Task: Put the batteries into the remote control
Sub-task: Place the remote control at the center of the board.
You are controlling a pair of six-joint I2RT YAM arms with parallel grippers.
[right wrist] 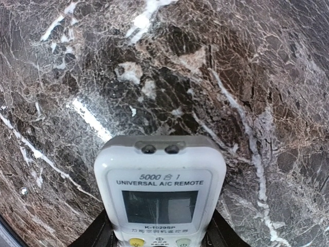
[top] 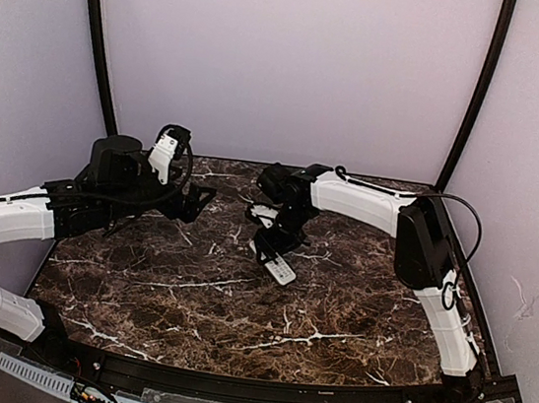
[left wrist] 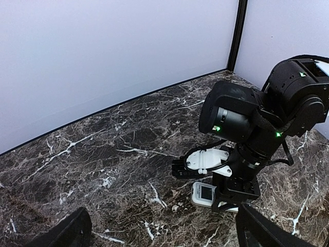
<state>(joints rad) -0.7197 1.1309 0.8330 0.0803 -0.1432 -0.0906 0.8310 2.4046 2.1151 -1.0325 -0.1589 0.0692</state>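
Top view: your right arm (top: pixel 369 203) comes in from the right and bends down over the middle of the marble table (top: pixel 187 300). The right gripper (top: pixel 277 247) is clamped on the remote control (top: pixel 279 266), which pokes out of the fingers toward the near edge, white face up. Your left arm (top: pixel 9 217) reaches in from the left. The left gripper (top: pixel 200 200) sits to the left of the remote control, apart from it and pointing its way.

Left wrist view: the left gripper (left wrist: pixel 162 224) has its jaws spread wide, one dark finger in each bottom corner, only table between them. Ahead of it, the right gripper (left wrist: pixel 223 195) holds the remote control (left wrist: pixel 204 194) low over the table, its screen (left wrist: pixel 206 192) in view. It's too dark under it to say whether the remote control touches the tabletop. White wall (left wrist: pixel 103 62) behind.

Right wrist view: the remote control (right wrist: pixel 159 190) fills the lower middle, face to the camera, with screen (right wrist: pixel 159 207) and printed label readable. The right gripper (right wrist: pixel 159 231) pinches it by the sides, black fingers (right wrist: pixel 103 234) showing at both lower edges. Marble beneath.
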